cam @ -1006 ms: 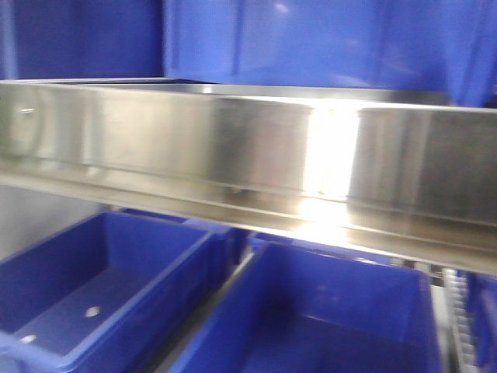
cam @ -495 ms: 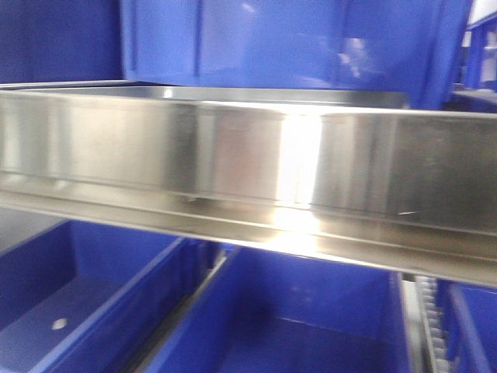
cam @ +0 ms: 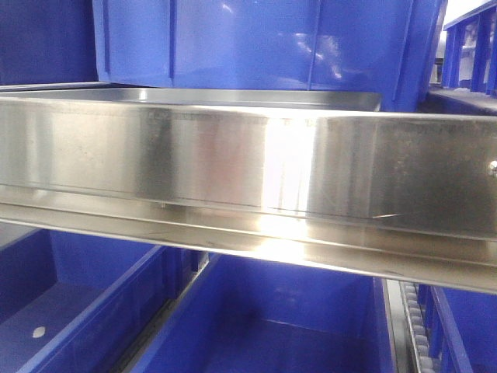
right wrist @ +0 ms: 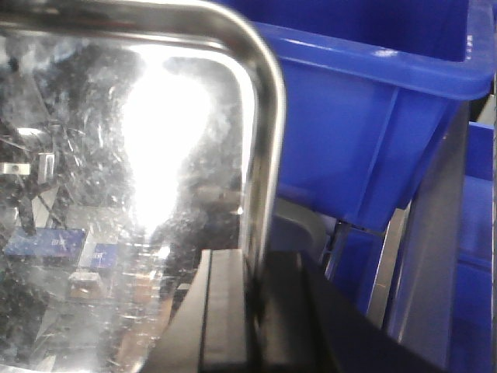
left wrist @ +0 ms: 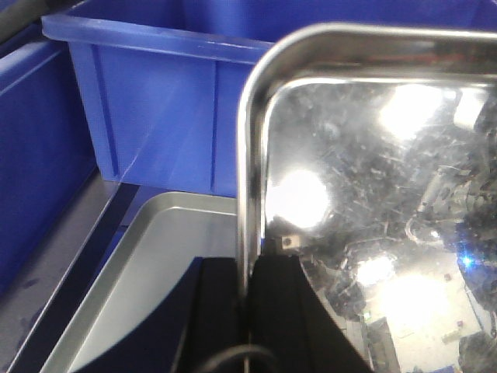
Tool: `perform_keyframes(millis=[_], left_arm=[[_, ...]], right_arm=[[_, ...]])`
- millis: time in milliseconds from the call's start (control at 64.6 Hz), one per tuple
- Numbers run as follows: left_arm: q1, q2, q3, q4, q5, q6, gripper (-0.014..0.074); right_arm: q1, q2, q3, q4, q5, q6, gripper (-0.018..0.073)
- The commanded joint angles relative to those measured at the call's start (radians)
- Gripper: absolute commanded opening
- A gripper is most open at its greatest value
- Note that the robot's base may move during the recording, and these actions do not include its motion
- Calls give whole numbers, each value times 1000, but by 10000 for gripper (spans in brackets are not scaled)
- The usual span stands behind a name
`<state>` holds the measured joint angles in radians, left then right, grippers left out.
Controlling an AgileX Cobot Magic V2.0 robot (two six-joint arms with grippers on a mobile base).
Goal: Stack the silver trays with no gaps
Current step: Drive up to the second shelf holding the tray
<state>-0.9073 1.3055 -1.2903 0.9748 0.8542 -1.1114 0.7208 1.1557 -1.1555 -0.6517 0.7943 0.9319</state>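
A mirror-shiny silver tray (left wrist: 373,194) fills the left wrist view, held up by its left rim. My left gripper (left wrist: 247,268) is shut on that rim, one black finger on each side. The tray (right wrist: 116,171) shows again in the right wrist view, where my right gripper (right wrist: 252,260) is shut on its right rim. Below it lies a second, duller silver tray (left wrist: 155,256), offset to the left, and its grey corner (right wrist: 299,221) peeks out on the right. In the front view only a thin silver tray edge (cam: 233,95) shows above the rail.
A long brushed-steel shelf rail (cam: 248,167) crosses the front view. Big blue bins (cam: 256,39) stand behind it, and more blue bins (cam: 272,326) sit below. A blue bin wall (left wrist: 155,116) stands close beyond the trays, and another blue bin (right wrist: 365,116) is to the right.
The front view has shifted: the rail and blue bins have slid leftward in the picture, and the blur has gone. The grippers do not show in the earlier frames.
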Motion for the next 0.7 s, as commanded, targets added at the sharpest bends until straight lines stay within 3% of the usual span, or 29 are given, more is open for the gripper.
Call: perform_keyframes(millis=[0,681], left_arm=[[-13,2,-10,1,-117,0,-16],[-13,2,-10,1,-119,0,-16]], right_arm=[[11,-2,-7,3,-548,-16,-77],[11,-2,-7,3,-595,-16,-77]])
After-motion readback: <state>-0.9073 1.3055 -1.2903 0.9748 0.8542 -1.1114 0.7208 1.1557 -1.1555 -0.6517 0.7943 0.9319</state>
